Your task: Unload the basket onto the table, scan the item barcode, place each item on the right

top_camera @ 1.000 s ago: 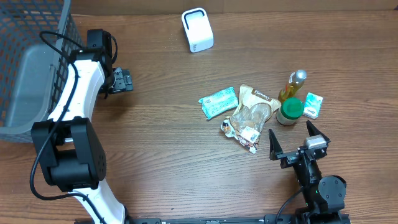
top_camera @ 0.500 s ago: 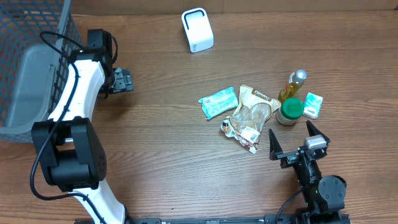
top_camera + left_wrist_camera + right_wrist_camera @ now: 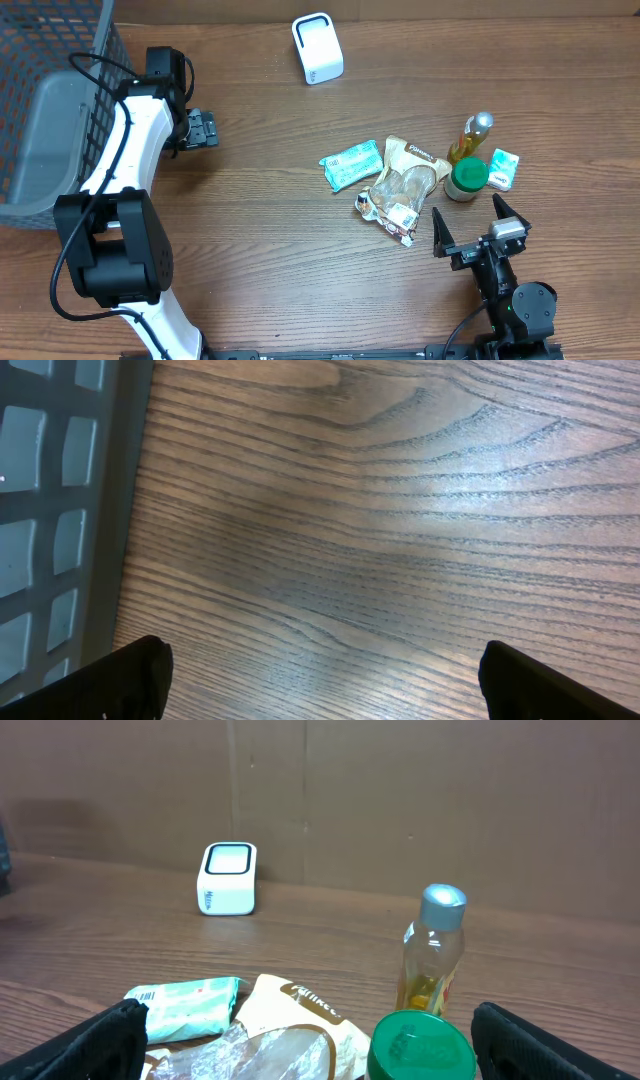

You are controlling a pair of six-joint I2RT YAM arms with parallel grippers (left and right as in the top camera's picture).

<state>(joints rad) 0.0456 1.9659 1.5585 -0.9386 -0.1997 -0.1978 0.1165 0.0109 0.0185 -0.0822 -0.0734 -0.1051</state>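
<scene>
1. Wood everywhere: a brown table (image 3: 260,260) with strong wavy grain fills the overhead view, with glare patches showing in the left wrist view.
2. At the far left edge sits a dark wire basket (image 3: 60,40) with a grey liner (image 3: 50,140) inside it.
3. The left gripper (image 3: 207,129) hovers over bare wood just beside that basket, fingers spread wide, nothing between them.
4. Its white arm (image 3: 130,140) runs along the basket's side, and a black cable (image 3: 90,70) loops over it.
5. The white scanner (image 3: 317,48) stands alone near the table's far edge, well apart from both grippers.
6. The items cluster right of centre: a teal packet (image 3: 352,164) touching a beige snack bag (image 3: 405,180), whose white label (image 3: 403,214) faces up at its near end.
7. Just beside the bag are a green-lidded jar (image 3: 466,178) and, behind it, 1 upright bottle (image 3: 470,138) of yellow liquid with a silver cap.
8. A small teal box (image 3: 504,169) lies against the jar's right side.
9. The right gripper (image 3: 474,225) waits at the near edge, near the jar, jaws fully apart and empty.
10. From the right wrist view, a plain brown panelled wall (image 3: 400,800) closes off the room behind the scanner.
</scene>
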